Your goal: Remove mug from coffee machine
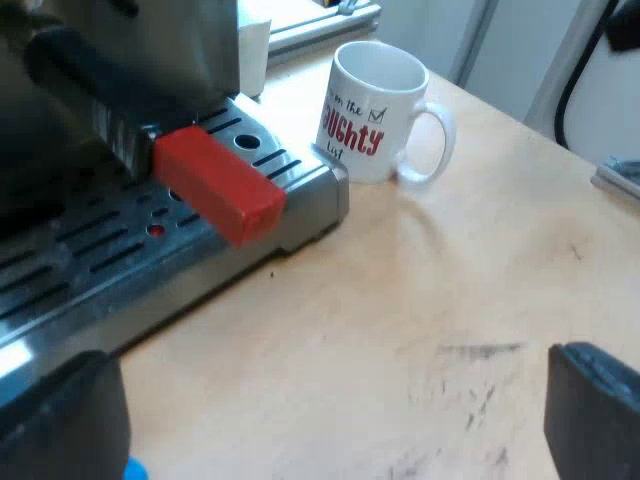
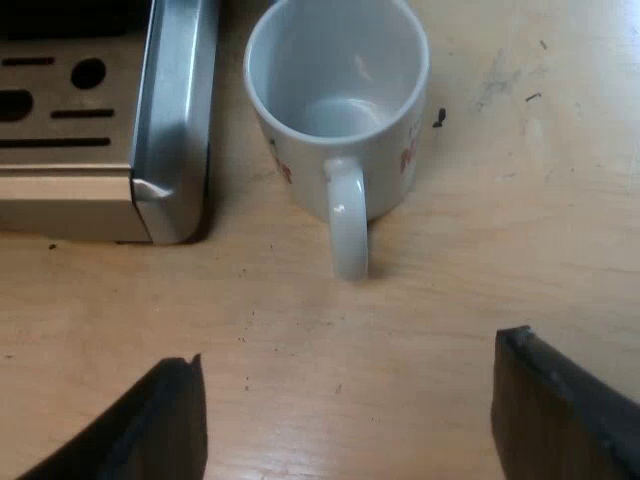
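Observation:
A white mug (image 1: 378,110) with red and black lettering stands upright on the wooden table, just beside the corner of the espresso machine's drip tray (image 1: 300,190). The mug (image 2: 335,110) is empty and its handle (image 2: 347,225) points toward my right gripper (image 2: 350,420). That gripper is open, its two black fingers (image 2: 560,410) spread wide and a short way back from the handle, holding nothing. My left gripper (image 1: 330,420) is also open over bare table, apart from the mug. The holder's dark handle with its red end (image 1: 220,185) sticks out over the drip tray.
The metal drip tray (image 2: 175,120) has slots and round holes and its edge lies close to the mug. The wooden table (image 1: 450,330) carries dark scuff marks. A white wall and a metal rail lie beyond the mug.

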`<action>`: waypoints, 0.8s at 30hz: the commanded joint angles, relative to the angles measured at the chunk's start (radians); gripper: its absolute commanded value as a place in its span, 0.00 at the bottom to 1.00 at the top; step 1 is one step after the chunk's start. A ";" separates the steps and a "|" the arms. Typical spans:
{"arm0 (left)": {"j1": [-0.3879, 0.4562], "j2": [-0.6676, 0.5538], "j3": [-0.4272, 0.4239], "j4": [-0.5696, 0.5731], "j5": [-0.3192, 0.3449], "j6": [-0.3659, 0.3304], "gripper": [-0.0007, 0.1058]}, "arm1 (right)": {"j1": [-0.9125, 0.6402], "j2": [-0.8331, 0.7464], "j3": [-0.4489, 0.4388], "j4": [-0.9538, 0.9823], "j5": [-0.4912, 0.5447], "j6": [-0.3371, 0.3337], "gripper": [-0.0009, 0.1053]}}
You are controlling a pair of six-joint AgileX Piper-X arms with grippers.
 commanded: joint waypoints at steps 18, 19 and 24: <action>0.046 0.344 -0.263 0.028 -0.010 -0.040 0.81 | 0.003 0.170 -0.336 0.141 -0.093 -0.030 0.60; 0.071 0.358 -0.280 0.028 -0.008 -0.032 0.81 | 0.001 0.174 -0.336 0.139 -0.101 -0.040 0.60; 0.208 0.387 -0.325 0.028 0.074 -0.014 0.81 | 0.000 0.175 -0.336 0.117 -0.100 -0.053 0.60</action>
